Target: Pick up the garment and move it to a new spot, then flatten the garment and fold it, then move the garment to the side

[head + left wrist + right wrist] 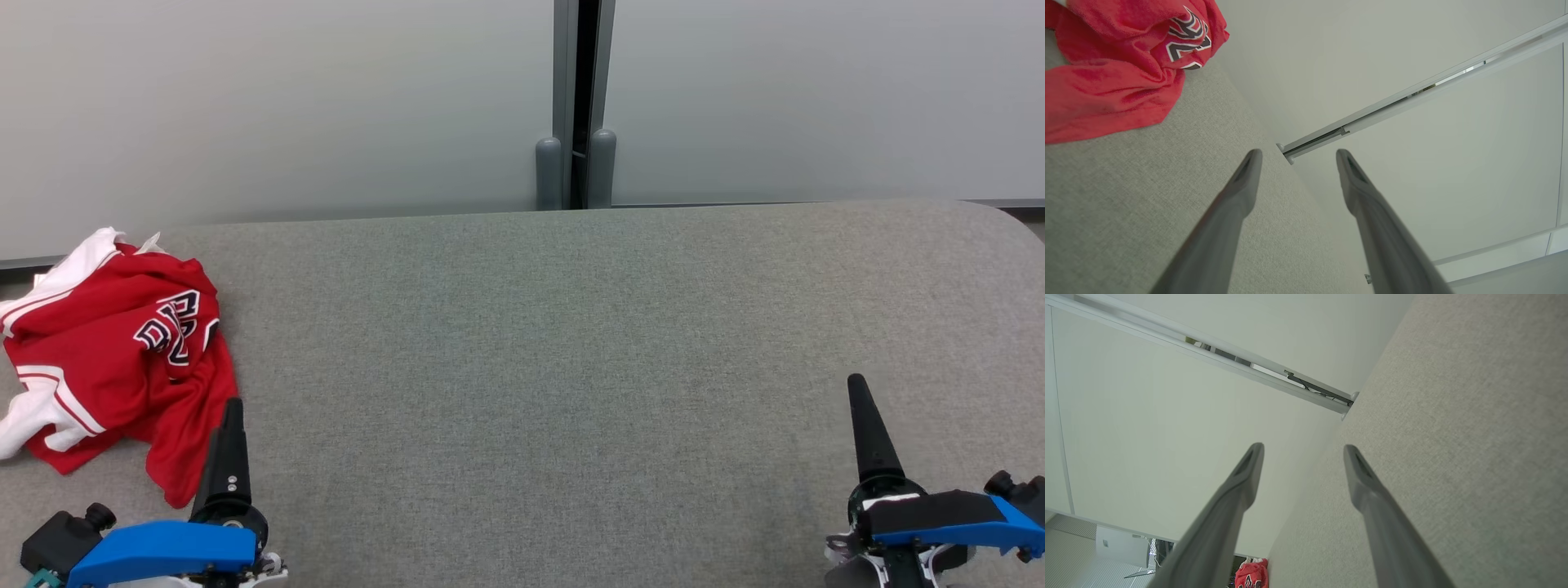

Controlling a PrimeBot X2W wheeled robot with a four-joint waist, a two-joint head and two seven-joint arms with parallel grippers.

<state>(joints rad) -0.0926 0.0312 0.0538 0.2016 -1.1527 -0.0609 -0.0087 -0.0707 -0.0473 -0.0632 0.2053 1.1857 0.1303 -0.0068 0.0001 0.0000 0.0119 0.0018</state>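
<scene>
A crumpled red and white cloth shirt with black and white letters lies in a heap on the far left side of a big table covered in grey cloth. It sits close to the table's back edge. The left gripper is over the near left part of the table, just beside the shirt's red bottom corner but not touching it. Its two long dark fingers are spread wide apart, and nothing is between them. The right gripper is over the near right side of the table, well apart from the shirt. Its two fingers are spread wide too, with nothing between them. Behind the table stand pale grey wall panels, with a dark gap between them and two small grey round-topped posts at the bottom of the gap.
</scene>
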